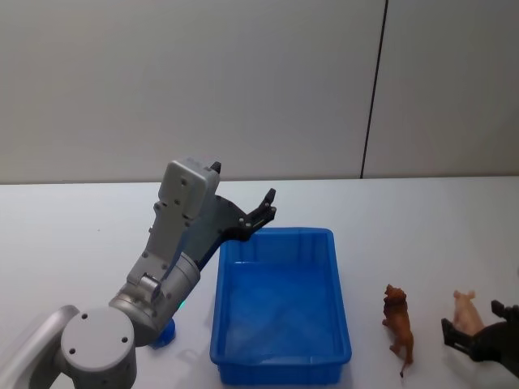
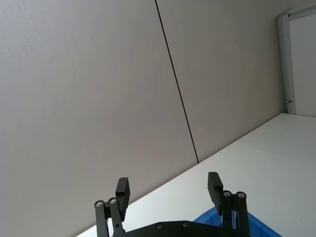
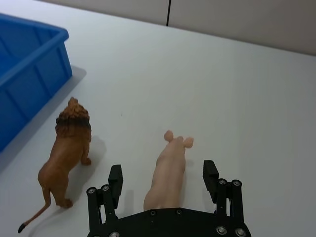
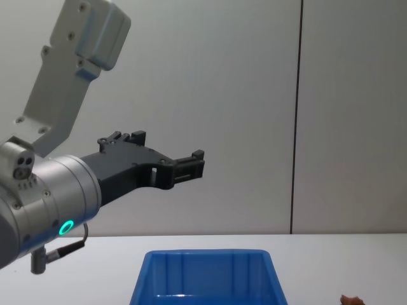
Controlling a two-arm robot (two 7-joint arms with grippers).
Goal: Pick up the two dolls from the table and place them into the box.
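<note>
Right gripper (image 3: 163, 170) spread open, fingers either side of pink doll (image 3: 170, 168) on table (image 3: 237, 89) right of box (image 1: 280, 369), brown doll (image 3: 66, 153) between; left gripper (image 2: 168, 185) open, raised over box's far-left corner.

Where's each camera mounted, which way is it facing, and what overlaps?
Head: high, facing down at the box, brown doll, pink doll; left gripper, right gripper show.
Chest: low, facing forward across the box; left arm shows.
Left wrist: faces the wall; open fingers.
Right wrist: faces down, fingers flanking the pink doll.
Head, right wrist share both dolls.
</note>
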